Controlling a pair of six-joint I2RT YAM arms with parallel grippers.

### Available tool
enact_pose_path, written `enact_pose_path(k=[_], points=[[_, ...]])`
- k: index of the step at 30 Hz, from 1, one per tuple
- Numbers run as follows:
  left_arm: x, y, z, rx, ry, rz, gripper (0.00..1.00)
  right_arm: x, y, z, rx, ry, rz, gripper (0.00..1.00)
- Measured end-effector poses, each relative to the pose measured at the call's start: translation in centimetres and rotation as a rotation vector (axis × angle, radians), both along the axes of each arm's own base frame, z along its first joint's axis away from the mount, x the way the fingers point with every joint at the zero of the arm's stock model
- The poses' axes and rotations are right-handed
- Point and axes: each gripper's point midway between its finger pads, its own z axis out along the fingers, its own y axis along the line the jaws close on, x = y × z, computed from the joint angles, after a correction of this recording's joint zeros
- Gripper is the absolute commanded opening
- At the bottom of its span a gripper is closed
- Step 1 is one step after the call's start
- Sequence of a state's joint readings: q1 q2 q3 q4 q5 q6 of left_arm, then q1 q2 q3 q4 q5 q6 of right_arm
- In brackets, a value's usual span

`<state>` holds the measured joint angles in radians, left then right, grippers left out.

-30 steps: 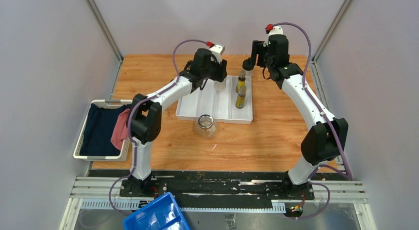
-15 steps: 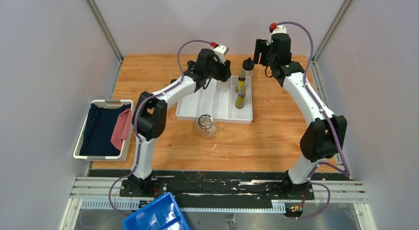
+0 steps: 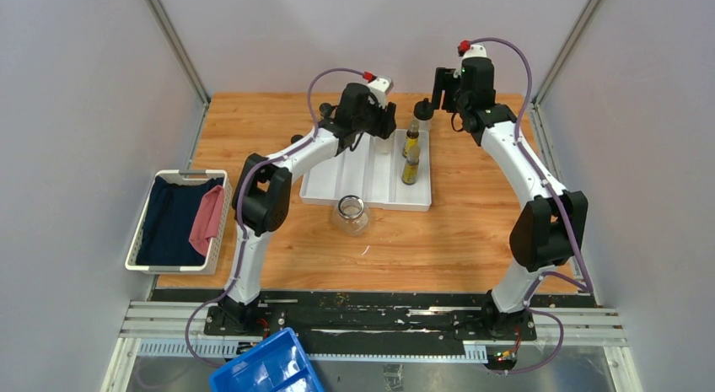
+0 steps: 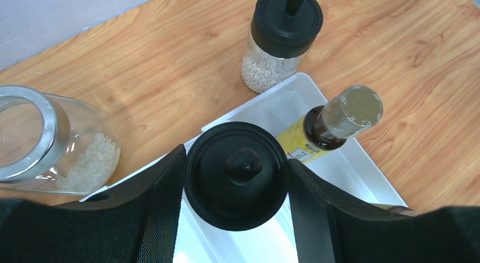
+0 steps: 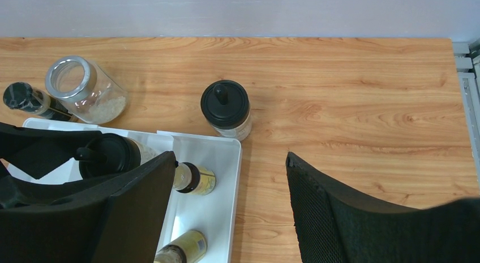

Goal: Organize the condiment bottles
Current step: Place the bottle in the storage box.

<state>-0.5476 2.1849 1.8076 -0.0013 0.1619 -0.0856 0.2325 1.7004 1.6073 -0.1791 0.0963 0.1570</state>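
Observation:
My left gripper (image 3: 379, 129) (image 4: 236, 173) is shut on a round black-capped bottle (image 4: 236, 178) over the back of the white divided tray (image 3: 337, 185). A second round black-capped bottle (image 3: 423, 112) (image 4: 285, 37) (image 5: 226, 107) stands on the table just behind the tray's back right corner. My right gripper (image 3: 438, 95) (image 5: 231, 161) is open and empty above it. Two slim yellow oil bottles (image 3: 411, 141) (image 3: 411, 166) stand in the tray's right compartment. One clear glass jar (image 3: 351, 213) stands in front of the tray. Another (image 5: 85, 90) lies behind it beside a dark shaker (image 5: 28, 102).
A white basket (image 3: 143, 240) with dark and pink cloth sits at the table's left edge. A blue bin (image 3: 266, 367) is below the table's near edge. Grey walls close in both sides and the back.
My left gripper has moved a little right and down with the black-capped bottle in it. My right gripper has drawn back slightly from the bottle behind the tray.

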Motion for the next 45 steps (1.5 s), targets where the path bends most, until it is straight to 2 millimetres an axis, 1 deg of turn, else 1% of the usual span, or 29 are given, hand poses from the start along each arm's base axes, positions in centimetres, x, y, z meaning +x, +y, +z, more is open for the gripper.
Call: enact_pose_path(k=[7,15,20,28,37,41,45], points=[[0.3,0.0,-1.1,0.014,0.009,0.007,0.0,0.5,-0.2,-1.2,-0.003,0.022,-0.002,0.75],[0.7,0.3,-2.5,0.035,0.021,0.034,0.0,0.7,-0.2,-1.5,0.0,0.024,0.001,0.75],[0.9,0.5,-2.8,0.042,0.022,0.047,0.0,1.0,-0.2,-1.5,0.003,0.017,0.004,0.75],[1.1,0.5,-2.8,0.044,0.02,0.054,0.0,1.3,-0.1,-2.2,0.001,0.031,0.006,0.75],[1.1,0.5,-2.9,0.041,0.02,0.056,0.0,1.3,-0.2,-2.2,0.003,0.029,0.007,0.75],[1.2,0.5,-2.8,0.041,0.02,0.057,0.13,1.3,-0.2,-2.2,0.003,0.028,0.007,0.75],[1.2,0.5,-2.8,0.041,0.02,0.06,0.32,1.4,-0.2,-2.3,0.003,0.029,0.007,0.75]])
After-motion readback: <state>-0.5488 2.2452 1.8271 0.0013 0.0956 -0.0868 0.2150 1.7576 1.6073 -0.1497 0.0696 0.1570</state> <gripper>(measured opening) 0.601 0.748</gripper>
